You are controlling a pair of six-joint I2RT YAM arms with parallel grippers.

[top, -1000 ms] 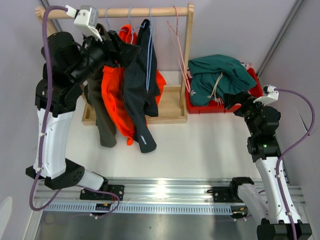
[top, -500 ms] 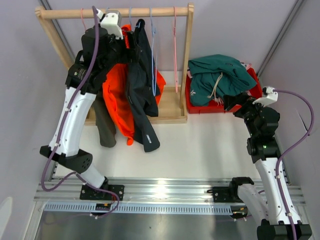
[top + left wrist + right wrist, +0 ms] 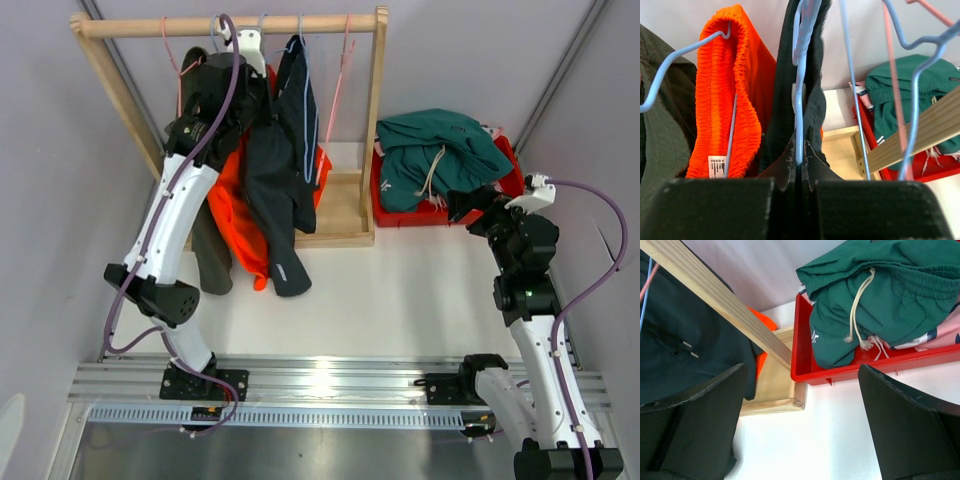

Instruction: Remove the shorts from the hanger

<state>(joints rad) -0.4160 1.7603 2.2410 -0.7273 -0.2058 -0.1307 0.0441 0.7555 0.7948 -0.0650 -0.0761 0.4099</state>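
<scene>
— White worktop [image 3: 400, 290] below, but what hangs on the wooden rack [image 3: 376, 120]?
— Olive shorts [image 3: 210, 255], orange shorts [image 3: 722, 85] and navy shorts [image 3: 270, 190], side by side under its rail.
— And the left pincer [image 3: 799, 161]?
— Up by the rail, pressed together on the wire of the blue hanger [image 3: 799, 100] that carries the navy shorts.
— The right pincer [image 3: 802, 375]?
— Spread wide, holding nothing, high above the worktop near the red bin [image 3: 850, 371]. Teal shorts [image 3: 440, 145] lie piled in it, with pink printed shorts [image 3: 945, 335] underneath.
</scene>
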